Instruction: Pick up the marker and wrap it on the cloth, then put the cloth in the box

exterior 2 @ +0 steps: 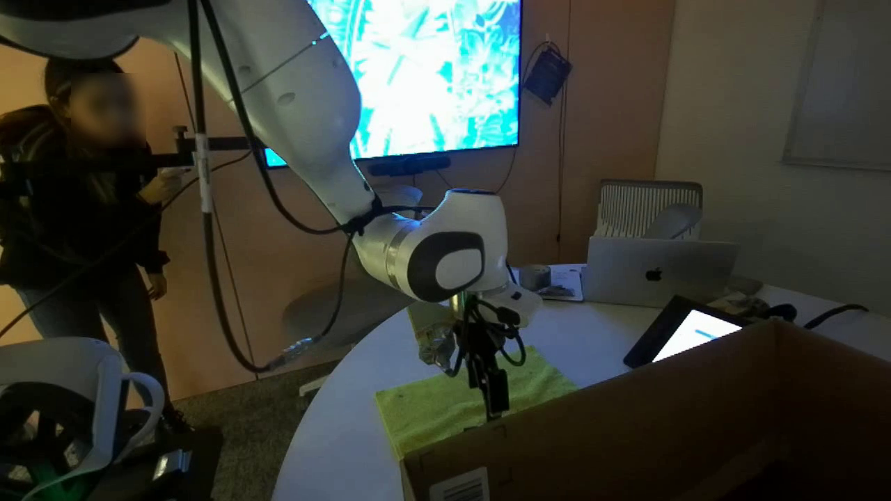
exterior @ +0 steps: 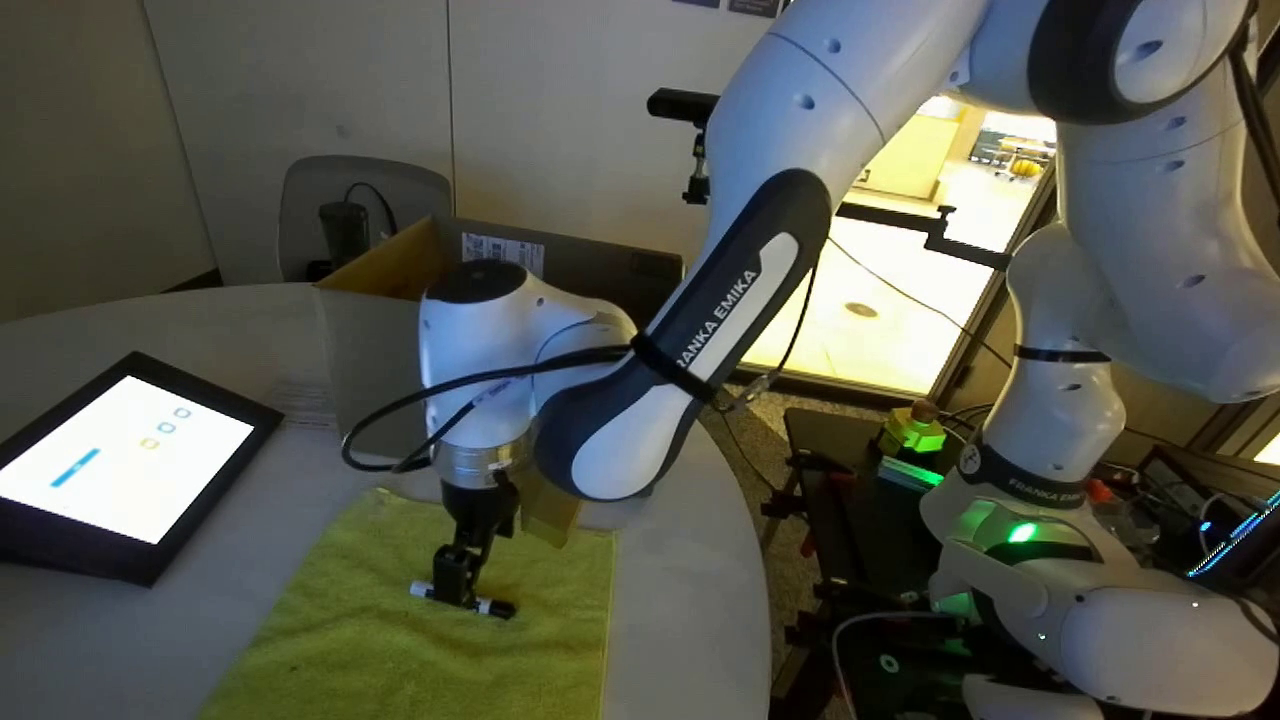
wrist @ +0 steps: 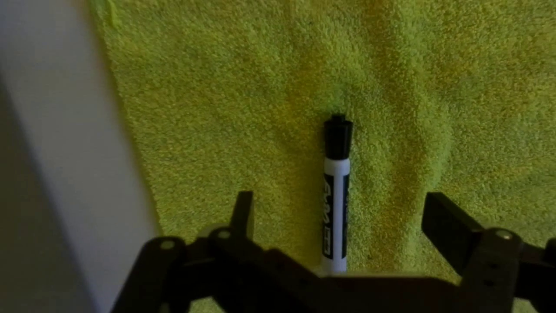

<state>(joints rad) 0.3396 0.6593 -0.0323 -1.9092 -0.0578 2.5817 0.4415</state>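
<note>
Marker (wrist: 336, 204) lies on the yellow-green cloth (wrist: 208, 130); in the wrist view the gripper (wrist: 339, 208) has its jaws wide apart, one to the left and one to the right of it, both not touching. I expect the marker to be light, stiff and smooth, so the middle of its body seems best for the hold. The cloth should be soft and limp; probably one corner must be pinched deep, because a shallow pinch may slip. In an exterior view the box (exterior: 370, 345) stands on the far side of the cloth, partly covered by the arm (exterior: 750, 290), and the near part of the cloth is cut off. In an exterior view a box wall (exterior 2: 598, 417) hides most of the marker, if not all, and the inside is quite dark.
</note>
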